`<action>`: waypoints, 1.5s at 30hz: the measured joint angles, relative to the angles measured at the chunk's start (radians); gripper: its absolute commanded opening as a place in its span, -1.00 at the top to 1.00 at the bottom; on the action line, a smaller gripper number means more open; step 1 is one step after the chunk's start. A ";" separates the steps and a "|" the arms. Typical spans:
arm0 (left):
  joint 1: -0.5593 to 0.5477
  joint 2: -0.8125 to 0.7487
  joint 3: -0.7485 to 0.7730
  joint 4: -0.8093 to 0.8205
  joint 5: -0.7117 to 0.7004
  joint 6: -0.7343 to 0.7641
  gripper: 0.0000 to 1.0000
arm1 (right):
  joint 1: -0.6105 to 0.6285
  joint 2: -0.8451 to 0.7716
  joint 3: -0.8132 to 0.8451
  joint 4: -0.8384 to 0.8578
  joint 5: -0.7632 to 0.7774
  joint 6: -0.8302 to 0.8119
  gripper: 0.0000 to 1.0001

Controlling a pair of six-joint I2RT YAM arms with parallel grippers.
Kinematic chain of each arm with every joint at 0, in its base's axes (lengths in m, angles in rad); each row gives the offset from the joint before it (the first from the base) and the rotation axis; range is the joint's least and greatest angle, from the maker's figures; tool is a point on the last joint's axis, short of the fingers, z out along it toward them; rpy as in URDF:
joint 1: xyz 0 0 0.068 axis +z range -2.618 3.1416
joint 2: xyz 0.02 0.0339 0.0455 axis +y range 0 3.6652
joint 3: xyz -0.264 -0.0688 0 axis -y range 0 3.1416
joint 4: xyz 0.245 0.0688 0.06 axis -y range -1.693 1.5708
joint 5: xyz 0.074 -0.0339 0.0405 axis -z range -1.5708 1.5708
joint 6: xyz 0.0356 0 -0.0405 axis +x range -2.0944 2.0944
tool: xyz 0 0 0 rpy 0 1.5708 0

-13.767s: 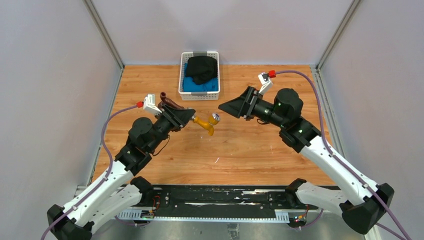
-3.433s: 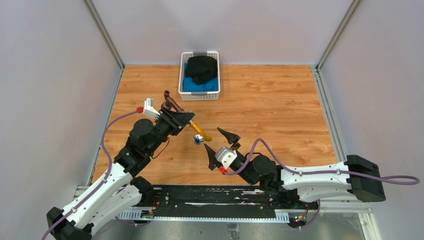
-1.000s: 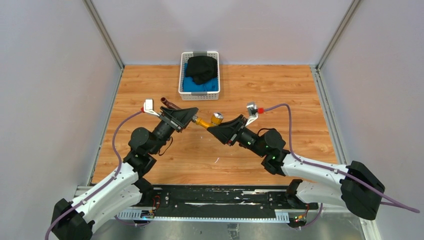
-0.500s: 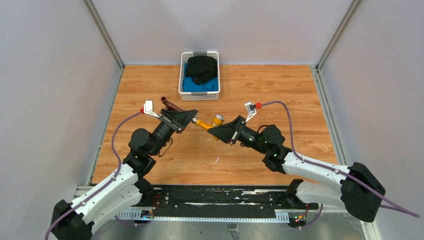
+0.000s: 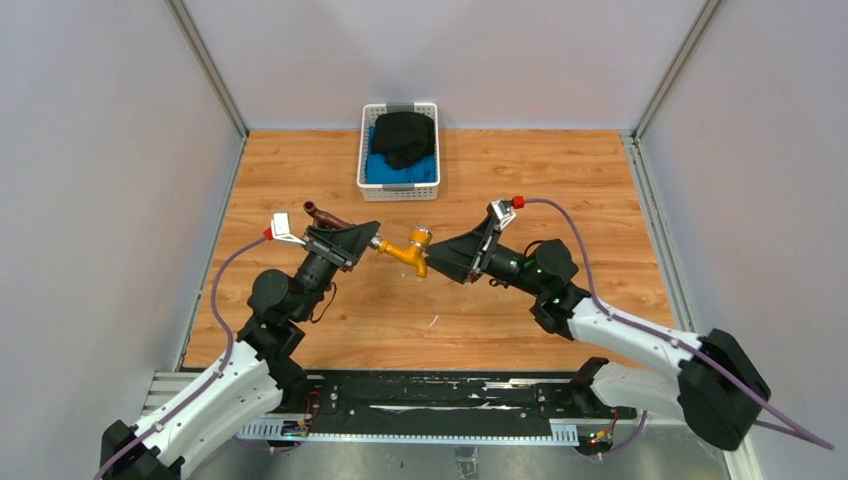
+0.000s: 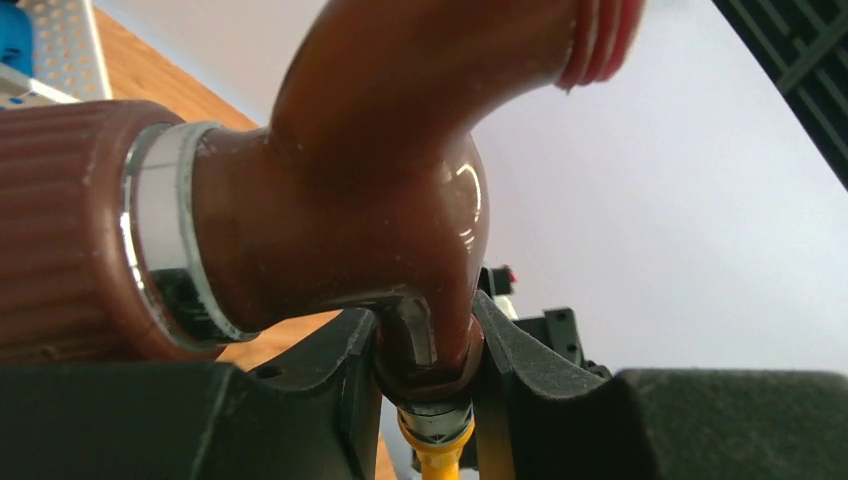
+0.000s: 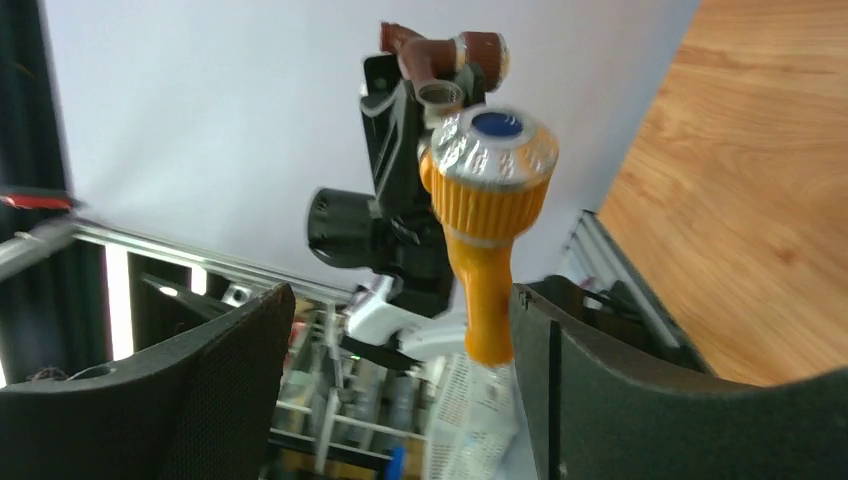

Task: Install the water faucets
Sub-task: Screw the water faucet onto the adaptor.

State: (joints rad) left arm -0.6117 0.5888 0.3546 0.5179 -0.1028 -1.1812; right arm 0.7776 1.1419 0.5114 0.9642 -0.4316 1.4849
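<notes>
— Right fingers (image 7: 240, 370) have eased a little wider around the yellow faucet (image 5: 411, 250) since half a second back, and the left arm has swung a shade toward its own side.

— So what carries it now?

— The left fingers (image 6: 345, 385) are clamped narrow on the neck of the brown faucet (image 6: 370, 170). The yellow one meets that neck end to end, and both are raised off the surface (image 5: 520, 180). Whether the joint is screwed home I cannot tell.

— And seen from the right wrist?

— It sits between the spread fingers, its stem close by one of them, with its blue-capped knob (image 7: 497, 140) standing out beyond their tips. The joined pair runs crosswise, from one arm to the other. The right arm is nearer the yellow one, so I'd judge any further turning falls to it: close again, square on the stem.
</notes>
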 measured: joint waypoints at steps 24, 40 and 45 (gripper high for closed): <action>0.001 0.236 0.483 -0.771 0.035 -0.045 1.00 | 0.282 -0.526 0.251 -1.133 0.369 -1.838 -0.25; 0.001 0.276 0.499 -0.782 0.108 -0.047 1.00 | 0.531 -0.265 -0.120 -0.388 0.709 -2.482 -0.64; 0.001 0.272 0.497 -0.782 0.111 -0.060 1.00 | 0.535 -0.182 -0.150 -0.148 0.756 -2.562 -0.57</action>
State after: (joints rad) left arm -0.6106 0.8612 0.8513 -0.2638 0.0086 -1.2415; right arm 1.3128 0.9600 0.3618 0.8165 0.3241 -1.0775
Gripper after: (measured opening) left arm 0.354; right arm 0.791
